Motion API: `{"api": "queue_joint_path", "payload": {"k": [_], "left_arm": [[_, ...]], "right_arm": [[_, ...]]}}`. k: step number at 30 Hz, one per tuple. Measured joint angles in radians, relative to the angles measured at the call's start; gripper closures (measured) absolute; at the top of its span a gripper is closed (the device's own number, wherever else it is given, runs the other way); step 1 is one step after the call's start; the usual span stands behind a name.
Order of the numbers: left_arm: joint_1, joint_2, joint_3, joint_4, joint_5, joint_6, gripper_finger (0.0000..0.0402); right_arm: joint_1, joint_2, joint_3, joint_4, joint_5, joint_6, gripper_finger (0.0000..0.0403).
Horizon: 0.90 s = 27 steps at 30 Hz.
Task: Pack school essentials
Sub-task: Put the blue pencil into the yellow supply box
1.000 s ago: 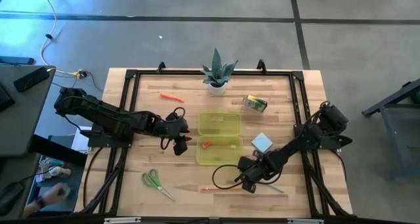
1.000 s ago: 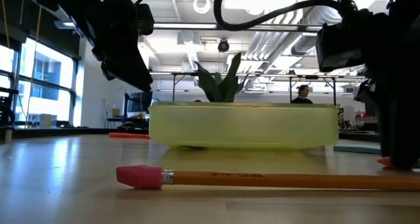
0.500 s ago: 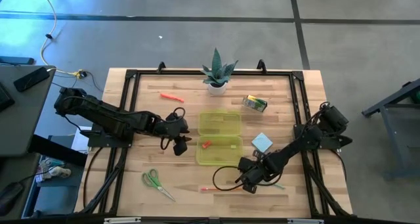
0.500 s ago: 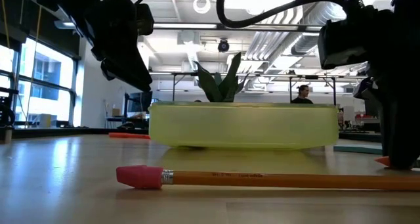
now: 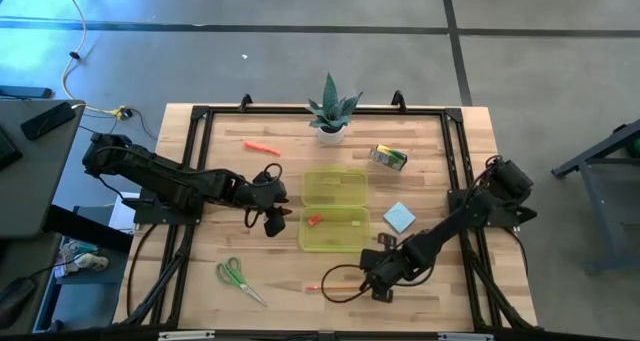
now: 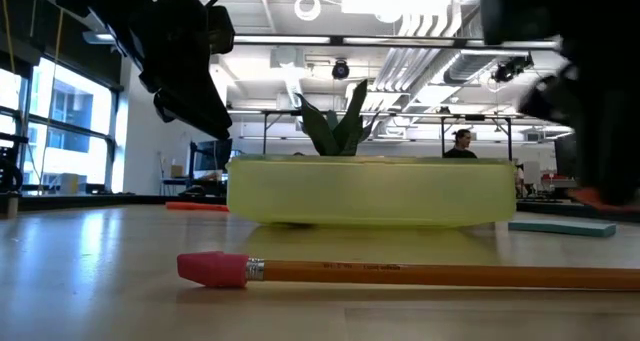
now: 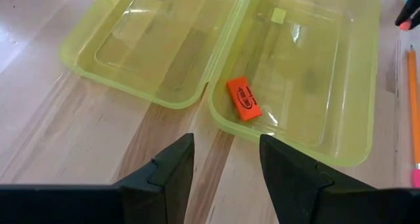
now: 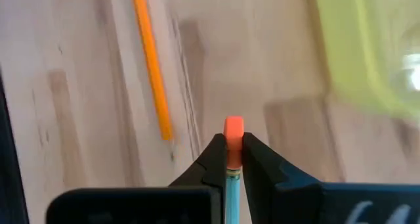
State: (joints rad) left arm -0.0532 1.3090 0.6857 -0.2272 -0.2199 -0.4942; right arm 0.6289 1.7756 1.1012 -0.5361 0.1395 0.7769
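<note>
An open yellow-green case lies mid-table, and a small red eraser rests on its floor. My left gripper hangs open just left of the case; it also shows in its own wrist view. My right gripper is below the case's near edge in the high view, shut on a thin teal pen with an orange end. An orange pencil lies flat on the table beside it. My right gripper pinches the thin teal pen between its two fingers just behind the orange end, which sticks out past the fingertips. The shaft runs back along the fingers. The fingers slant steeply down, and the pen is lifted clear of the table.
Green-handled scissors lie near the front left. A blue note pad sits right of the case, and a crayon box lies behind it. An orange pen and a potted plant are at the far side.
My right gripper has risen off the table and rolled a little. The thin pen that lay on the table to its right has left the table with it. The orange pencil has stayed where it was.
</note>
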Motion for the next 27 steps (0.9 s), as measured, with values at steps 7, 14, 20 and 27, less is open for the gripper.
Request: {"api": "queue_joint_path", "payload": {"k": [7,14,20,27], "left_arm": [[0.000,0.000,0.000,0.000,0.003,0.000,0.0240],[0.000,0.000,0.000,-0.023,0.059,0.000,0.0240],[-0.001,0.000,0.000,-0.094,0.065,-0.012,0.0241],[-0.001,0.000,0.000,-0.200,0.051,-0.027,0.0241]], "right_arm": [[-0.037,-0.001,0.138,0.008,0.104,-0.243,0.0386],[-0.074,-0.003,0.319,0.010,0.261,-0.610,0.0386],[-0.119,-0.004,0.390,0.098,0.304,-0.901,0.0386],[-0.239,0.022,0.390,0.129,0.154,-0.982,0.0386]]}}
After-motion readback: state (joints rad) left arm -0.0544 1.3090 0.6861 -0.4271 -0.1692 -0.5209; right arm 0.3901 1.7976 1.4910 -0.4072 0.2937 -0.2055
